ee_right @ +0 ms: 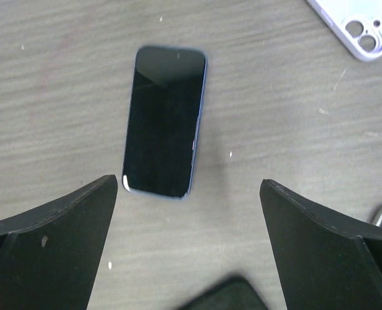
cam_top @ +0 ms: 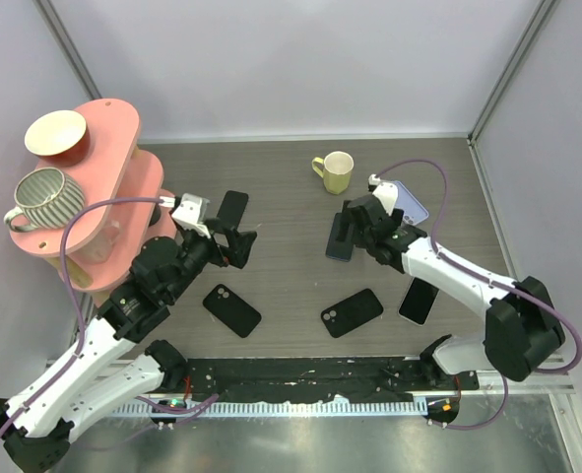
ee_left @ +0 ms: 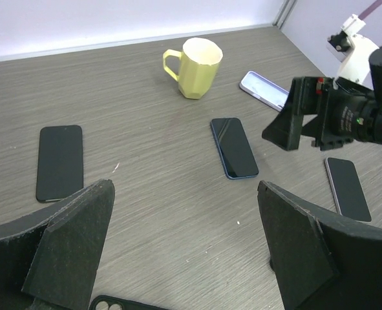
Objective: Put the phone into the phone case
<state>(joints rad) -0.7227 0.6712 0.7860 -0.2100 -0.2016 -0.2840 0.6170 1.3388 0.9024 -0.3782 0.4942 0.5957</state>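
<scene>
Right end effector (ee_right: 188, 200): both fingers spread wide, nothing between them, clear of the tabletop (cam_top: 291, 187). The blue-edged phone (ee_right: 165, 129) lies flat and screen-up on the tabletop. In the right wrist view it is just beyond the fingertips and slightly toward the left finger (ee_right: 55, 245), with its long axis roughly in line with the gap and no contact with either finger. In the left wrist view this end effector hangs above the surface just to the right of the phone. The lavender phone case (ee_right: 362, 26) lies camera openings up at the far right of the right wrist view, apart from the phone and outside the finger span. Left end effector (ee_left: 184, 194): fingers likewise spread and empty, held over the left half of the tabletop and facing the phone from well back. A black phone (ee_left: 60, 161) lies screen-up just beyond its left finger. Other items noted: a yellow mug (ee_left: 197, 68) upright behind the blue-edged phone, a silver-edged phone (ee_left: 348, 187) screen-up to the right, and two black camera-side-up items (cam_top: 231, 310) (cam_top: 352, 312) nearer the arm bases. Whether these two are cases or phones cannot be told.
</scene>
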